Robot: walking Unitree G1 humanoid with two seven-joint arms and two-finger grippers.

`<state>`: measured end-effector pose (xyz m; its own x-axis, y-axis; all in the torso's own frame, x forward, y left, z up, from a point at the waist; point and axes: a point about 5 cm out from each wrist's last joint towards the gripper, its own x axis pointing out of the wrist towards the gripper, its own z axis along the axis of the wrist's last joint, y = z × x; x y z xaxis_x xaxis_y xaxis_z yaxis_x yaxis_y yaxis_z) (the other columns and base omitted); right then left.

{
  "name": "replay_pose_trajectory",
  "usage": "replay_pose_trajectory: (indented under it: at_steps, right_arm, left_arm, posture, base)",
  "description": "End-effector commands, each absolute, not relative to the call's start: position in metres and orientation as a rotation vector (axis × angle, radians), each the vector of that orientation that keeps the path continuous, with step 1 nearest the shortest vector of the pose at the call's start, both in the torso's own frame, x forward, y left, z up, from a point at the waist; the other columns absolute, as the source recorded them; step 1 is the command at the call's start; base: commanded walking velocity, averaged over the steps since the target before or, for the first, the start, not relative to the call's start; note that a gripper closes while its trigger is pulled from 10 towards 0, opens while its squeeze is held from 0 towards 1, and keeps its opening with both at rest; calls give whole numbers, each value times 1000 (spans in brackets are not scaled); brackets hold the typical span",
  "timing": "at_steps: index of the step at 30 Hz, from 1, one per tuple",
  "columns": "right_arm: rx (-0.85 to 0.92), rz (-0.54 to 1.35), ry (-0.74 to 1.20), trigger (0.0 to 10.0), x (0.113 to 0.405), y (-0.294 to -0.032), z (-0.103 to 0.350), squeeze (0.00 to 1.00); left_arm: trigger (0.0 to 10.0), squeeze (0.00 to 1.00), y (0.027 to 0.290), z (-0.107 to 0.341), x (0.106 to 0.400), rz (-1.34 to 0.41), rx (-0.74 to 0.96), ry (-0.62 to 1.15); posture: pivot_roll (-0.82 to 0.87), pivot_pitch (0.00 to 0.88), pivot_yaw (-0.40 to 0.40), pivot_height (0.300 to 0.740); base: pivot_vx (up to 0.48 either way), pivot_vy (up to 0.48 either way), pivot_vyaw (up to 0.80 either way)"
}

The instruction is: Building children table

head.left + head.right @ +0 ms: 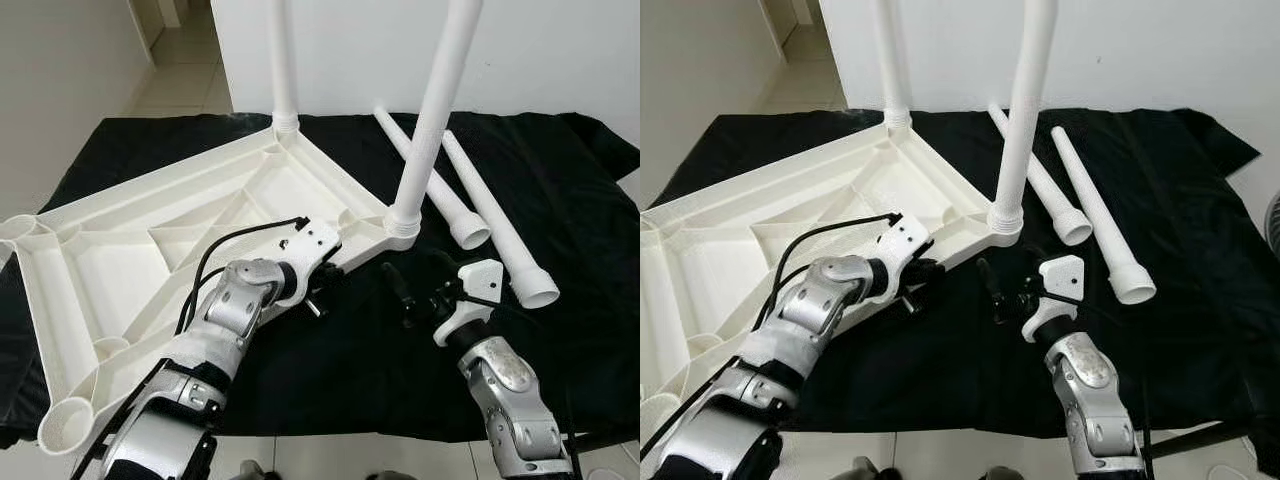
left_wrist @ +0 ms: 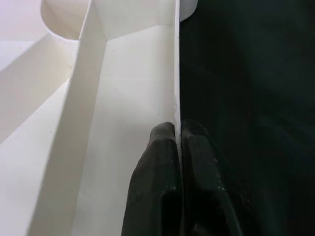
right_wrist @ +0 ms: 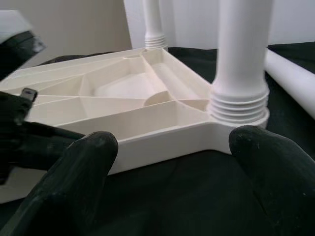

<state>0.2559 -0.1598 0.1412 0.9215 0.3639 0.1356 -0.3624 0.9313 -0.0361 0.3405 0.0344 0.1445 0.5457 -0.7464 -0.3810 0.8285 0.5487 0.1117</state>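
While left gripper (image 2: 177, 135) pinches tabletop (image 1: 120, 250) rim, loose legs (image 1: 500, 225) beside

No legible text, labels, brand marks, numbers or signs in any view. White plastic tabletop (image 1: 150, 250), white plastic legs (image 1: 440, 100) and black cloth (image 1: 560, 200) all carry plain, unmarked surfaces.
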Motion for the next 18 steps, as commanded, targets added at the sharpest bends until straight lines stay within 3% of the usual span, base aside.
replay_pose_trajectory:
  at_steps: [1, 4, 5, 6, 7, 9, 10, 12, 13, 18]
  right_arm:
    - [-3, 376, -131, 10000, 256, -157, 139, 0]
    - [-1, 378, -130, 10000, 256, -156, 138, 0]
    - [-2, 379, -130, 10000, 256, -155, 138, 0]
    - [-2, 379, -130, 10000, 256, -155, 138, 0]
    - [-2, 379, -130, 10000, 256, -155, 138, 0]
    - [-3, 377, -130, 10000, 256, -155, 139, 0]
    - [-2, 376, -131, 10000, 257, -155, 139, 0]
    - [-1, 374, -132, 10000, 257, -154, 139, 0]
    - [-1, 373, -133, 10000, 257, -154, 140, 0]
    - [-2, 369, -135, 10000, 256, -154, 140, 0]
  left_arm:
    - [39, 0, 39, 161, 358, -583, 302, 169]
    - [0, 0, 27, 168, 361, -601, 300, 142]
    - [784, 0, 23, 171, 363, -604, 297, 136]
    - [784, 0, 23, 171, 363, -604, 297, 136]
    - [0, 0, 18, 174, 366, -610, 294, 126]
    - [0, 0, 12, 180, 369, -611, 288, 109]
    - [3686, 0, 7, 186, 372, -609, 285, 94]
    - [3686, 0, 4, 190, 373, -608, 283, 85]
    - [10000, 0, 0, 195, 375, -611, 280, 69]
    - [10000, 0, -6, 204, 376, -623, 270, 12]
  posture:
    - [-166, 47, 75, 740]
    - [-166, 47, 75, 740]
    - [-164, 57, 77, 740]
    - [-164, 57, 77, 740]
    - [-164, 57, 77, 740]
    - [-167, 64, 79, 740]
    - [-167, 64, 79, 740]
    - [-171, 66, 79, 740]
    - [-171, 66, 79, 740]
    - [-175, 68, 82, 740]
  base:
    - [0, 0, 0]
    - [0, 0, 0]
    - [0, 0, 0]
    - [0, 0, 0]
    - [0, 0, 0]
    - [0, 0, 0]
    - [0, 0, 0]
    - [0, 0, 0]
    - [0, 0, 0]
    - [0, 0, 0]
